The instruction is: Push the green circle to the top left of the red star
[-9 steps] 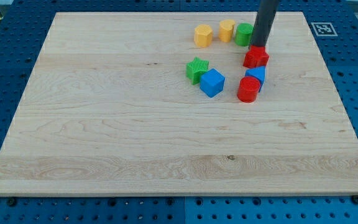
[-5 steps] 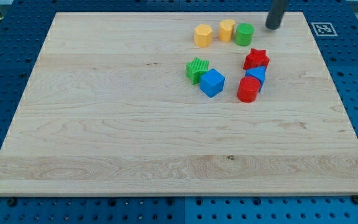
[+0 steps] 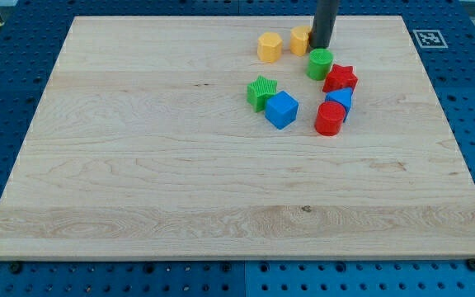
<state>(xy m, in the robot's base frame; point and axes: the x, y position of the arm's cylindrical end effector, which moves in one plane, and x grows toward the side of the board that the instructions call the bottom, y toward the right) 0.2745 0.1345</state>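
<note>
The green circle (image 3: 320,63) lies on the wooden board, touching the upper left side of the red star (image 3: 340,79). My tip (image 3: 320,46) stands just above the green circle in the view, close to its top edge, and right beside a yellow block (image 3: 300,38) that the rod partly hides.
A yellow hexagon (image 3: 270,47) lies left of the rod. A green star (image 3: 261,91) and a blue cube (image 3: 281,110) sit left of the red star. A blue block (image 3: 339,101) and a red cylinder (image 3: 330,119) sit just below it. The board's top edge (image 3: 221,16) is near.
My tip moved from the view's top right to the left and down behind the green circle. The green circle slid down from beside the yellow block to touch the red star.
</note>
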